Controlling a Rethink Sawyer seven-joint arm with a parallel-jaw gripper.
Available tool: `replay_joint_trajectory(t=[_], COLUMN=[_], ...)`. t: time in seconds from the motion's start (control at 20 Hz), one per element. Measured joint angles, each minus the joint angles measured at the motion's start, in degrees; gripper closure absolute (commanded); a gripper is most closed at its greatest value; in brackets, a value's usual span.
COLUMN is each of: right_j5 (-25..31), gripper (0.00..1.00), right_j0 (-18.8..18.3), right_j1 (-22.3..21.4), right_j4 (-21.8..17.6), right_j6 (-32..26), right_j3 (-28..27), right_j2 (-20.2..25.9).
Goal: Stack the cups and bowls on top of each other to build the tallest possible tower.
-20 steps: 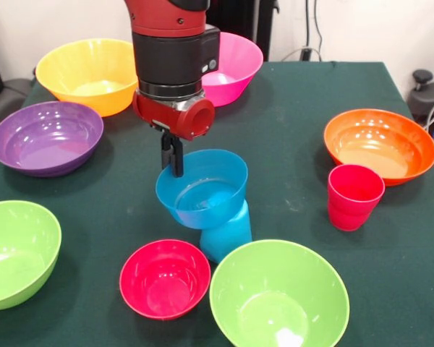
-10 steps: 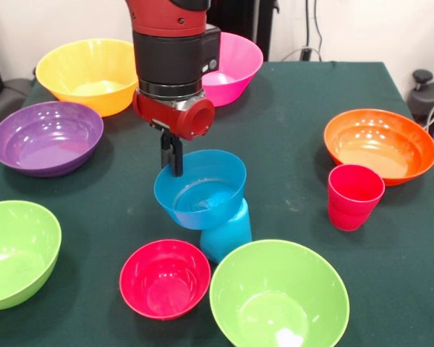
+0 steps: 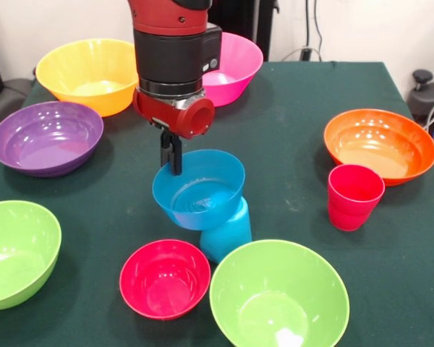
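While pincer (image 3: 174, 168) grips it, blue bowl (image 3: 198, 189) tops blue cup (image 3: 228, 230)

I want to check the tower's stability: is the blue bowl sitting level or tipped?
Tipped. The blue bowl sits off-centre on the light blue cup, its rim lower on the picture's left.

A dark green cloth covers the table (image 3: 289, 144), stretching to every side of the jaws and creased a little. Beyond the jaws runs a pale wall (image 3: 362, 29), with black cables (image 3: 317, 32) hanging down it. Off to each side, dark grey gear (image 3: 428, 90) sits past the table's corners.
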Motion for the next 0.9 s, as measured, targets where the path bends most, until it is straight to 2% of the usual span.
replay_joint_trajectory(t=[0.9], right_j5=[-0.01], gripper=[1.0], right_j0=[0.09], right_j1=[-0.45], right_j4=[0.57], right_j6=[0.0], right_j3=[1.47], right_j2=[-0.63])
